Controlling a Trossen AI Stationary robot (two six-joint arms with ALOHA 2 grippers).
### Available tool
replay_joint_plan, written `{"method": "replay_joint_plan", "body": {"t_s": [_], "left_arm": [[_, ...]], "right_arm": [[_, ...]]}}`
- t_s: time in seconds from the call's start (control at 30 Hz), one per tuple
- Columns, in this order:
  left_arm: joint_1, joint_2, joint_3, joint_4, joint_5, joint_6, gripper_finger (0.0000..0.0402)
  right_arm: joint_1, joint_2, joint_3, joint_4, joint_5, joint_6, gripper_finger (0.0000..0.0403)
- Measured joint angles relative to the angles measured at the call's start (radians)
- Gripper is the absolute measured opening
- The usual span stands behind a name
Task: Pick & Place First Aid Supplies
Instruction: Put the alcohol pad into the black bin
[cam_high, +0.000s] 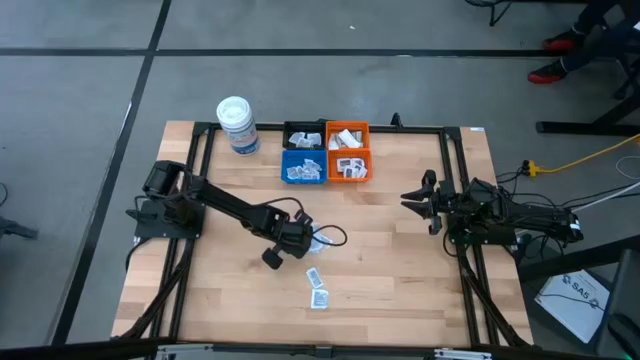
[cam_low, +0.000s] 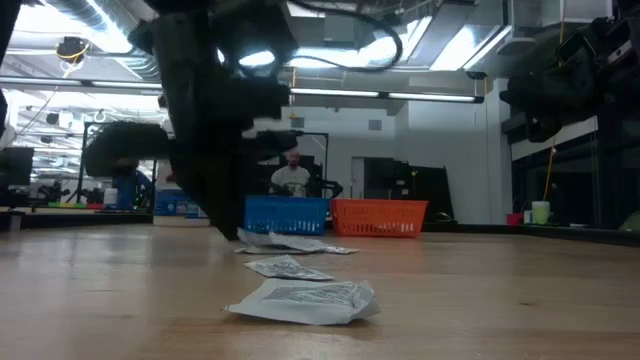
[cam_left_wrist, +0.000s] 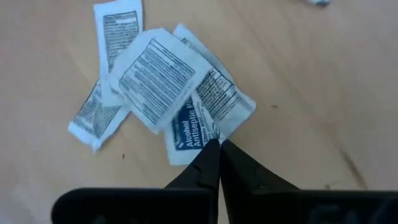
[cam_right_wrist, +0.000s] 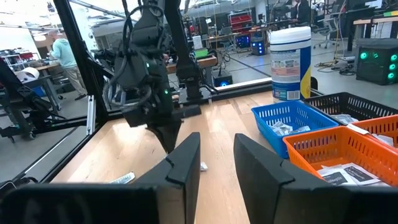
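While the left gripper (cam_left_wrist: 219, 144) is down at mid-table, its jaws are clenched on the edge of an alcohol sachet (cam_left_wrist: 200, 124) in a small overlapping pile (cam_high: 318, 241). Two more sachets (cam_high: 317, 287) lie nearer. Farther off, the blue bin (cam_high: 303, 166) and orange bin (cam_high: 348, 152) hold others. At the right edge, the right gripper (cam_high: 412, 199) hovers, jaws parted, empty.

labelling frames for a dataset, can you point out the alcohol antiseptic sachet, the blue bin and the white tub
alcohol antiseptic sachet (cam_left_wrist: 189, 134): left wrist view, on its blue printed label.
blue bin (cam_high: 303, 168): high view, on its front rim.
white tub (cam_high: 238, 126): high view, on its side wall just below the lid.
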Motion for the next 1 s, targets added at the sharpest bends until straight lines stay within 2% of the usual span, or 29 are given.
{"method": "replay_joint_plan", "body": {"t_s": [0.37, 0.57, 0.67, 1.0], "left_arm": [[0.018, -0.161, 0.000, -0.080, 0.002, -0.096, 0.0002], [0.045, -0.218, 0.001, -0.080, -0.104, -0.107, 0.0003], [0.070, -0.238, 0.001, -0.077, -0.140, -0.107, 0.0002], [0.195, -0.284, 0.003, 0.011, -0.147, -0.186, 0.0002]], "right_arm": [[0.000, 0.000, 0.000, 0.000, 0.000, 0.000, 0.0100], [0.000, 0.000, 0.000, 0.000, 0.000, 0.000, 0.0100], [0.000, 0.000, 0.000, 0.000, 0.000, 0.000, 0.0100], [0.000, 0.000, 0.000, 0.000, 0.000, 0.000, 0.0100]]}}
